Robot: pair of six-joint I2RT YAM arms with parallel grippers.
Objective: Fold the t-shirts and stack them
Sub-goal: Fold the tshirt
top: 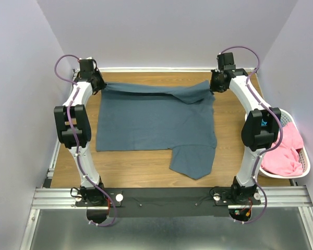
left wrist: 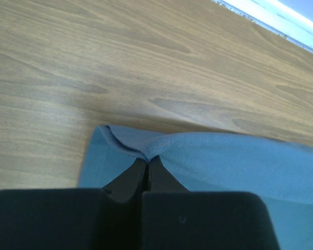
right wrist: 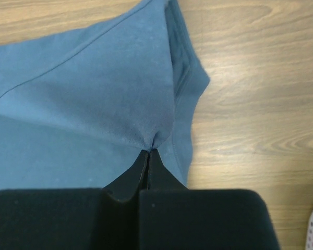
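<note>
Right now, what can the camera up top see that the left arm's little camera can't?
Only the top view shows the whole blue-grey t-shirt, the right gripper holding its far right part, and the white basket with the pink t-shirt in it. Only the left wrist view shows, up close, the left gripper shut on a little puckered bit of the shirt's edge. Both show the blue-grey shirt and the wooden table.

Half hidden behind the right arm: white basket, pink t-shirt bunched inside, shape unreadable; against it, teal scrap too small to identify. Left of the basket, slate blue-grey t-shirt, far corners lost beneath left gripper and right gripper.
</note>
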